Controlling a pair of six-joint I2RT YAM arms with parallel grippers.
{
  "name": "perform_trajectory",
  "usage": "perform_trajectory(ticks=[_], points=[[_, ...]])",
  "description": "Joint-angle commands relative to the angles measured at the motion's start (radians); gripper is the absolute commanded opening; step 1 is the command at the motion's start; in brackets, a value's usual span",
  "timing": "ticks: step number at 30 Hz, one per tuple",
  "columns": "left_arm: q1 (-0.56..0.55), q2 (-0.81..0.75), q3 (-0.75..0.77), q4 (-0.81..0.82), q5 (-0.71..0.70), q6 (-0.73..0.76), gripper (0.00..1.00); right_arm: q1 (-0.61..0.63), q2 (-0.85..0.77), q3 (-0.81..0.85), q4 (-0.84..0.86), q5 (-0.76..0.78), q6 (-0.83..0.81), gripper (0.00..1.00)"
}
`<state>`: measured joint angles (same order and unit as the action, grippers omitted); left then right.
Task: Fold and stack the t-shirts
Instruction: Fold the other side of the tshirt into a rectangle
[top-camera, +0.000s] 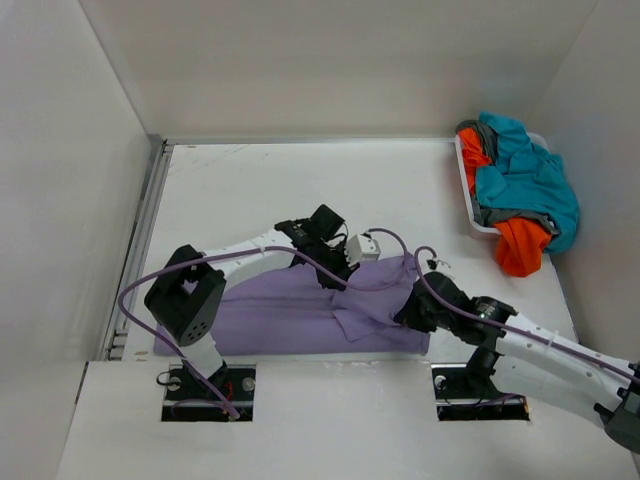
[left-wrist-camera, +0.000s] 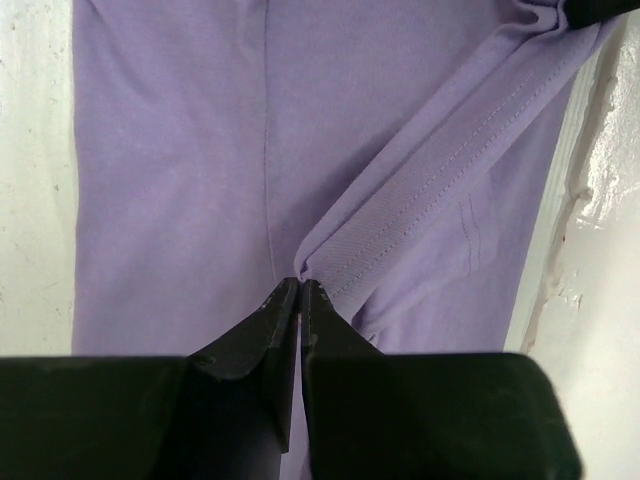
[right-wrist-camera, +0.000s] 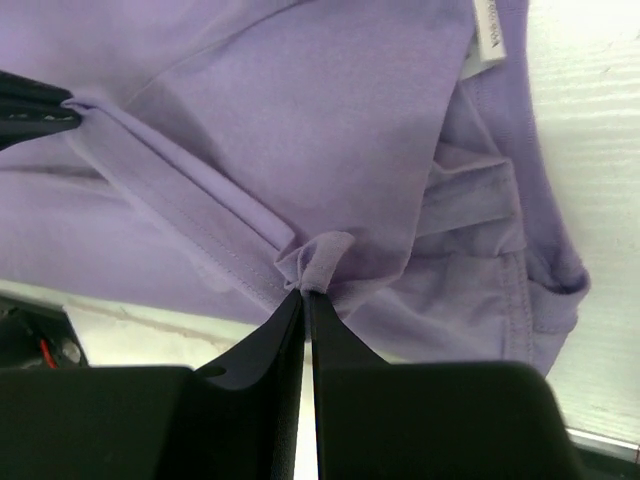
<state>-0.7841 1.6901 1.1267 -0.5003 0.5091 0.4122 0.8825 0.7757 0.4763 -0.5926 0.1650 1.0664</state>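
Note:
A lavender t-shirt (top-camera: 270, 312) lies spread along the table's near edge. My left gripper (top-camera: 338, 278) is over its middle, and in the left wrist view it (left-wrist-camera: 300, 283) is shut on a fold of the hem band (left-wrist-camera: 430, 190). My right gripper (top-camera: 408, 318) is at the shirt's right end, where it (right-wrist-camera: 308, 291) is shut on a small bunch of the same lavender cloth (right-wrist-camera: 330, 120). The hem band (right-wrist-camera: 180, 205) runs taut between the two grips. The teal (top-camera: 530, 180), orange (top-camera: 520, 245) and dark grey (top-camera: 487, 133) t-shirts are heaped in the basket.
A white mesh basket (top-camera: 464, 185) stands at the back right by the wall, with shirts spilling over its front. White walls close in the table on three sides. The shirt's neck label (right-wrist-camera: 487, 30) shows near the right gripper. The near table edge (left-wrist-camera: 560, 210) lies just beside the shirt.

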Motion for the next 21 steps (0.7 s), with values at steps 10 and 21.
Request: perform_trajectory(ticks=[10,21], points=[[0.033,-0.036,-0.057,0.187,-0.086,-0.061,0.00,-0.271,0.214,0.094,0.283,-0.019,-0.258,0.09],[0.024,-0.046,-0.116,0.342,-0.283,-0.122,0.00,-0.406,0.249,0.041,0.418,-0.056,-0.289,0.10]])
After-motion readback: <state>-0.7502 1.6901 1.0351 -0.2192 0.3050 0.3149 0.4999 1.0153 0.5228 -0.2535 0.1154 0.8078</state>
